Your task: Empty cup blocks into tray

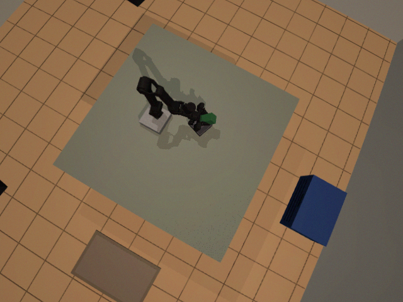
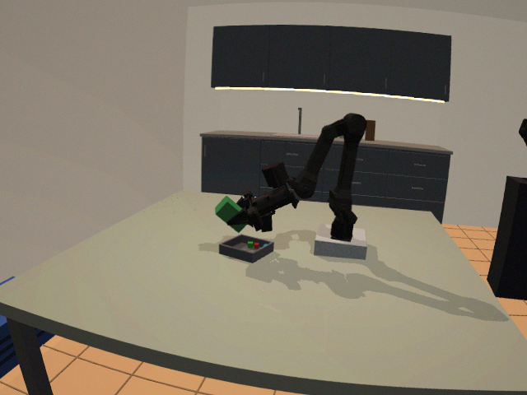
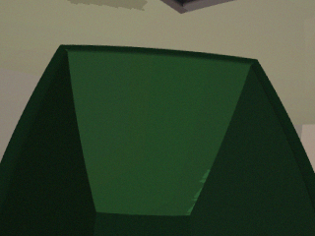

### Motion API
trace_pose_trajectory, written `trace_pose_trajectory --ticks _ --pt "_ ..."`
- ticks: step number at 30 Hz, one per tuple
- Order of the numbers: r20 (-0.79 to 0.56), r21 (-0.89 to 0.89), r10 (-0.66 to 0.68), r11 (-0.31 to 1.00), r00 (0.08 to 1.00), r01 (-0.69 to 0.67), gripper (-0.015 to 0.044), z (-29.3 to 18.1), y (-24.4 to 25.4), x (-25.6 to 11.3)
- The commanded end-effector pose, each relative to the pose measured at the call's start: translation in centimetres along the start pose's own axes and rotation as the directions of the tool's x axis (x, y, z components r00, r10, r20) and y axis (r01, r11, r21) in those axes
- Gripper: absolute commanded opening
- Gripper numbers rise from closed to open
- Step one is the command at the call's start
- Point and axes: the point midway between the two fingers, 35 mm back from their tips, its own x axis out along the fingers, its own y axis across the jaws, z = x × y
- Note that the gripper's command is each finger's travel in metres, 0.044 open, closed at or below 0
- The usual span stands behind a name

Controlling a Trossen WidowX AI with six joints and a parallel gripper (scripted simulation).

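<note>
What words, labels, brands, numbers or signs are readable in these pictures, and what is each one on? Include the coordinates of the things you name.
None that I can read, on any of these:
Green cup (image 1: 208, 119) (image 2: 228, 211) (image 3: 153, 128): no lettering shows.
Tray (image 2: 238, 252): no lettering shows on its outer walls.
Small blocks in the tray: no marks show, but they are too small to be sure.
Arm (image 1: 167, 97) (image 2: 319, 155): dark, with no readable brand.
Blue box (image 1: 320, 209): no label shows.
Dark cabinets (image 2: 297, 57): no lettering shows.

Cup (image 1: 208, 118) (image 2: 229, 211) (image 3: 153, 133) + pincer (image 1: 197, 121) (image 2: 239, 213) block straight-down path to tray (image 1: 200, 130) (image 2: 235, 253) (image 3: 183, 10); front side open.
</note>
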Motion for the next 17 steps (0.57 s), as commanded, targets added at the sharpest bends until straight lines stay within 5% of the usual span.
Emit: trace_pose_trajectory --ticks 1,17 --pt "-0.005 0.023 0.007 1.0 1.0 -0.006 0.0 -0.2 0.1 0.1" --pt "-0.098 0.023 0.019 1.0 0.995 -0.016 0.0 -0.11 0.09 0.13"
